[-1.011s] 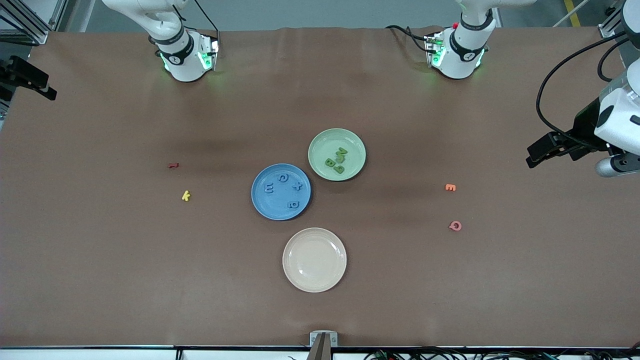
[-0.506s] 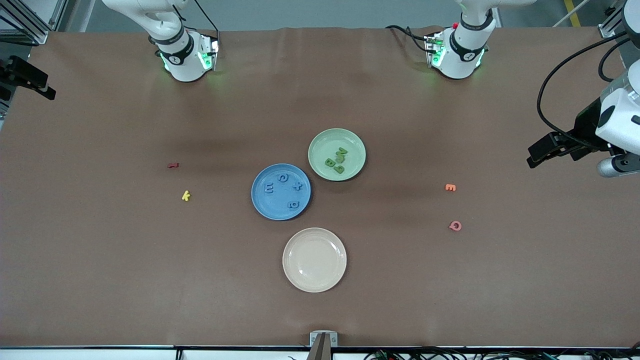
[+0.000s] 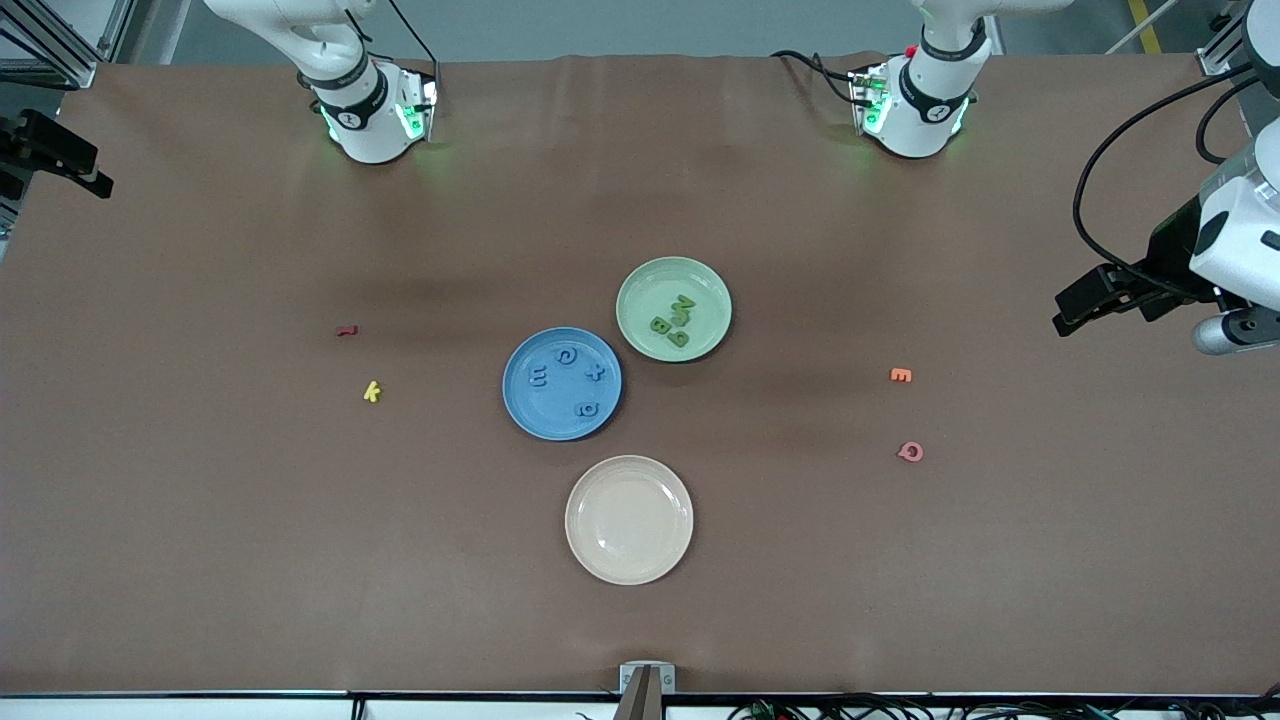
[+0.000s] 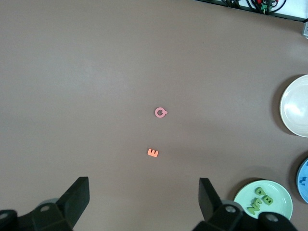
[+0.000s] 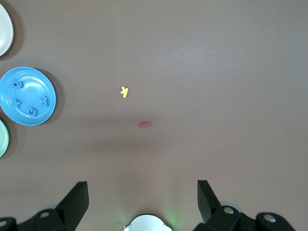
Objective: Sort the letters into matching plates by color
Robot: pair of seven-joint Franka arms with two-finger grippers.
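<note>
we've got four blue letters (image 3: pixel 567 378) in the blue plate (image 3: pixel 523 415), green letters (image 3: pixel 672 321) in the green plate (image 3: pixel 645 283), left end effector (image 4: pixel 144 204) and right end effector (image 5: pixel 143 202) both released, high over the counter (image 3: pixel 200 520)

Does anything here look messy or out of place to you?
Nothing looks spilled or damaged. Blue letters lie in the blue plate, green letters in the green plate, though the green ones are bunched together. The cream plate is empty, and four other small letters lie loose on the table.
</note>
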